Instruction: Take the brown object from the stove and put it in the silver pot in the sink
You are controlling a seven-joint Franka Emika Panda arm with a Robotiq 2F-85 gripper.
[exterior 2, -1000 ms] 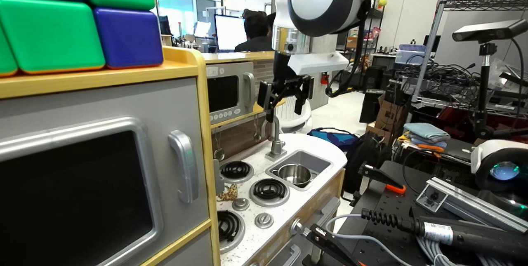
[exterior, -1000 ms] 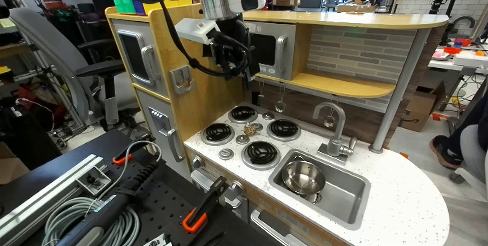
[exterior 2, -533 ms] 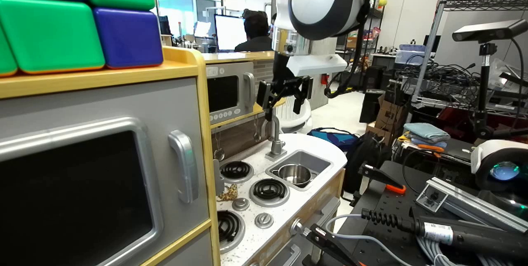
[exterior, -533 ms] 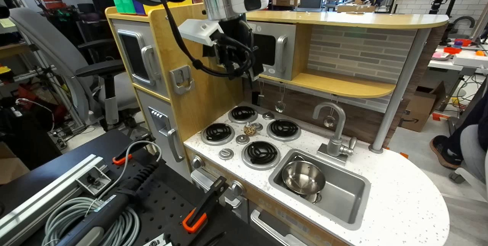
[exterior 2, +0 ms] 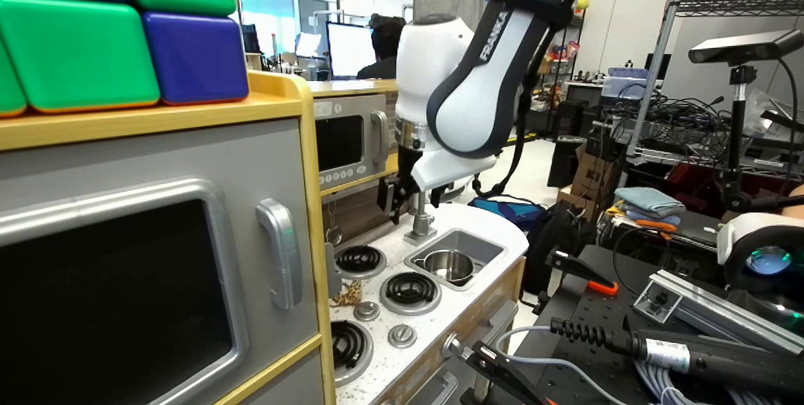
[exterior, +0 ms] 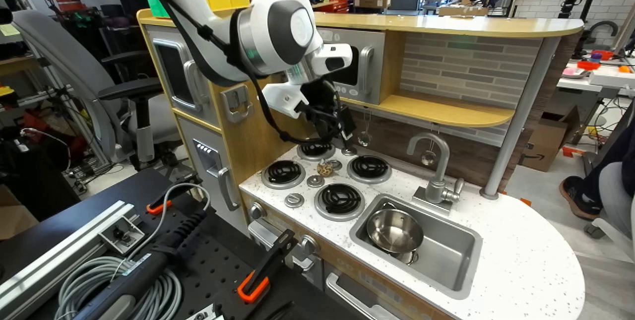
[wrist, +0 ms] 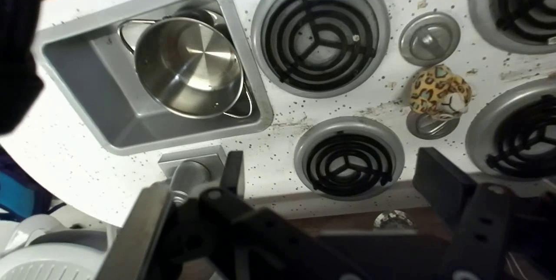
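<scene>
The brown object is a small leopard-spotted plush animal [exterior: 325, 167] among the burners of the white stove [exterior: 308, 212]. In the wrist view the plush [wrist: 438, 93] lies against a grey knob, up and right of the jaws; it also shows in an exterior view [exterior 2: 348, 293]. The silver pot [exterior: 395, 230] stands in the grey sink [exterior: 454, 250]; no contents show in the pot in the wrist view [wrist: 189, 67]. My gripper [wrist: 332, 169] is open, with nothing between its fingers. In an exterior view the gripper [exterior 2: 416, 201] hangs above the back of the counter.
The curved faucet [exterior: 441, 161] rises behind the sink, left of the jaws in the wrist view [wrist: 191, 180]. The microwave [exterior: 375, 37] and shelf [exterior: 446, 111] overhang the back. Utensils [exterior: 364, 138] hang below. A wooden side panel [exterior: 253, 146] borders the stove.
The arm has reached over and lowered, bringing the open gripper down from microwave height closer to the stove. The plush and the pot have not moved.
</scene>
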